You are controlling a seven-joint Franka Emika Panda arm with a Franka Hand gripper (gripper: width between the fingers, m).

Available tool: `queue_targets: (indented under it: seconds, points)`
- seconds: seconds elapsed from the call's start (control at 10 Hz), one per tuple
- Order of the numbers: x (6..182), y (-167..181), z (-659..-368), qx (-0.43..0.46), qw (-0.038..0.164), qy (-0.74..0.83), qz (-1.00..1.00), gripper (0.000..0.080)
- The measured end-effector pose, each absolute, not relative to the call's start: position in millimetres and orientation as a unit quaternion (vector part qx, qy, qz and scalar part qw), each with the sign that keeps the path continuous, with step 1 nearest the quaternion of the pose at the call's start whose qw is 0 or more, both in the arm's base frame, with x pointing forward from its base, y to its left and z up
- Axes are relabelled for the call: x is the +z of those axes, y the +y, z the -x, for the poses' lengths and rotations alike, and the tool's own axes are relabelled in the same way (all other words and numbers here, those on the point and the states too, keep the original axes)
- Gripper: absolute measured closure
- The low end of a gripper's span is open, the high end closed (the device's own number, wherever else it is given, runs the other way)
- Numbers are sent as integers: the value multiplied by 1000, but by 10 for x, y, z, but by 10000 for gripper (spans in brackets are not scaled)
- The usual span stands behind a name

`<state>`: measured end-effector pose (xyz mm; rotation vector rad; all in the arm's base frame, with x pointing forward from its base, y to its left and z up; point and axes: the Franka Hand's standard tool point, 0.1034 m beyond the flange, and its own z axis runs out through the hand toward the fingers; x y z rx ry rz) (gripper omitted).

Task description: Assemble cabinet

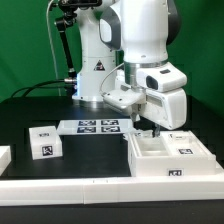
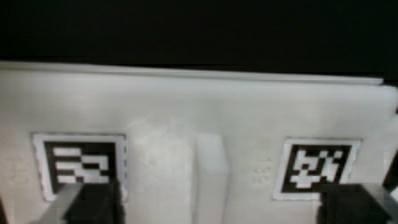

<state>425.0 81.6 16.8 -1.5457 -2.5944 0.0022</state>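
Observation:
The cabinet's large white box frame (image 1: pixel 168 160) lies on the black table at the exterior view's right, with markers on its front and top. A smaller white box (image 1: pixel 45 143) with a marker stands at the exterior view's left. My gripper (image 1: pixel 149 127) hangs just above the back edge of the large frame. In the wrist view a white face (image 2: pixel 205 110) fills the lower two thirds of the picture, with two markers (image 2: pixel 80 162) on it. My gripper (image 2: pixel 217 208) is open, and its dark fingers (image 2: pixel 80 206) stand wide apart on either side of a white ridge. Nothing is held.
The marker board (image 1: pixel 95 126) lies flat behind the parts, in front of the robot's white pedestal (image 1: pixel 95 70). Another white piece (image 1: pixel 4 157) shows at the exterior view's far left edge. A low white wall (image 1: pixel 90 186) runs along the table's front.

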Motion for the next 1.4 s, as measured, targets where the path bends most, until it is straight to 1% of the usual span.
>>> queue_targets:
  seconds: [0.1,0.2,0.3,0.4,1.0,1.2,1.4]
  points:
    - [164,809,-4248,1,61,-857,512,404]
    - [157,805,-4244,1,62,-857,512,404]
    - [147,801,-4237,1,63,-856,513,595]
    - [143,800,-4234,1,64,-856,513,720]
    - [164,797,-4248,3,62,-847,527,732]
    - [329,744,-4261,14,50,-809,585,732]
    - [400,713,-4238,24,47,-786,616,732]
